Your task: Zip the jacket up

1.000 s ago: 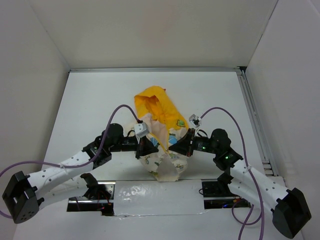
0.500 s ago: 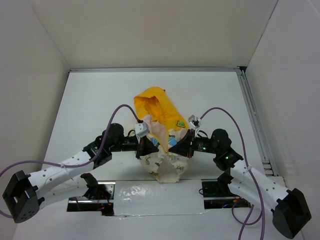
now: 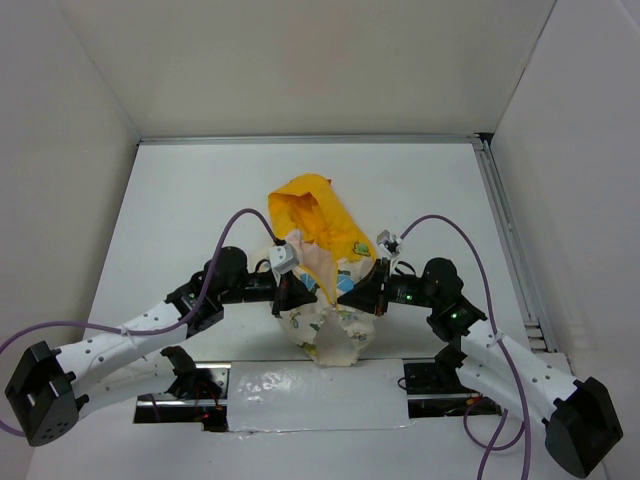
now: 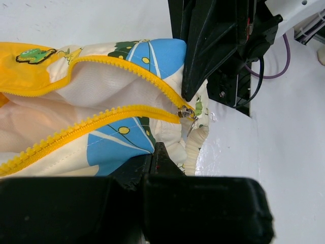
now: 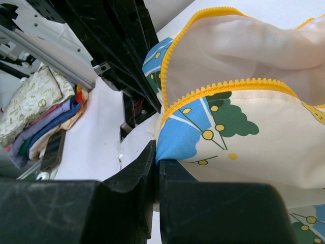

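Jacket: the jacket [image 3: 322, 272] lies mid-desk, towards the near edge, between the two arms; its yellow hood [image 3: 308, 208] points at the far edge, its hem at the near edge
Desk: white desk [image 3: 180, 190], bare on both sides of the garment
Left gripper: left gripper [image 4: 158, 152] is clenched on the jacket's cream fabric near the hem, on its own side of the opening
Right gripper: right gripper [image 5: 156, 151] is clenched on the opposite front panel, at the blue print patch
Zip: slider [image 4: 185, 113] sits at the hem end with both tooth rows meeting in it; the yellow teeth [image 4: 76, 129] spread apart from there towards the hood
Change: over the last second the right gripper has crept slightly inward, towards the left one; left arm and garment look unmoved; slider position a second back is not shown
Meaning: probably the panels being drawn together at the base, not zipping
Progress: front open along nearly all its length; the pull towards the hood looks not yet begun
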